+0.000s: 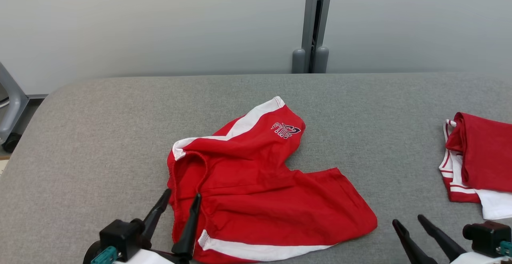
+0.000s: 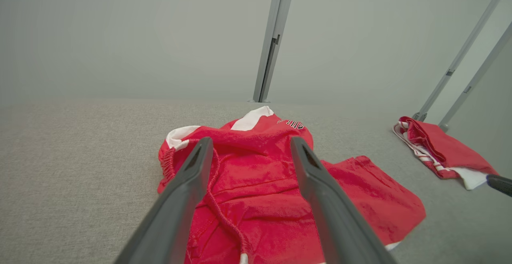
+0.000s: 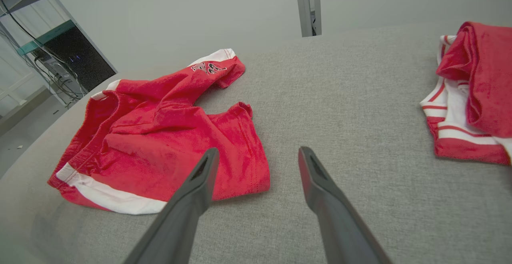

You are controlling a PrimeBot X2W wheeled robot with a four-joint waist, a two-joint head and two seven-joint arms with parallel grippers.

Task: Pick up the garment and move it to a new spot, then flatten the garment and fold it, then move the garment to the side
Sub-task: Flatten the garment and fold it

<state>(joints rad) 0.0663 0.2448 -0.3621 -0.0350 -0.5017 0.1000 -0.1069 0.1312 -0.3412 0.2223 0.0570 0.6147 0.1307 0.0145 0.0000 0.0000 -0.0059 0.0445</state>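
My red shorts [image 1: 256,184] lie rumpled and unfolded in the middle of the grey tabletop [image 1: 100,136]. The gathered waistband [image 1: 175,184] is on my left, gaping open. One leg, with a white side stripe and a dark logo [image 1: 286,130], points away from me. The other spreads to my right, a white stripe along its near edge.

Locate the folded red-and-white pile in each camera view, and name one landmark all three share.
Head view: folded pile at the right edge, mid-height.
Left wrist view: folded pile near the right edge, right of the red shorts.
Right wrist view: folded pile at the right edge, upper half.
Shared landmark: the grey post behind the table.
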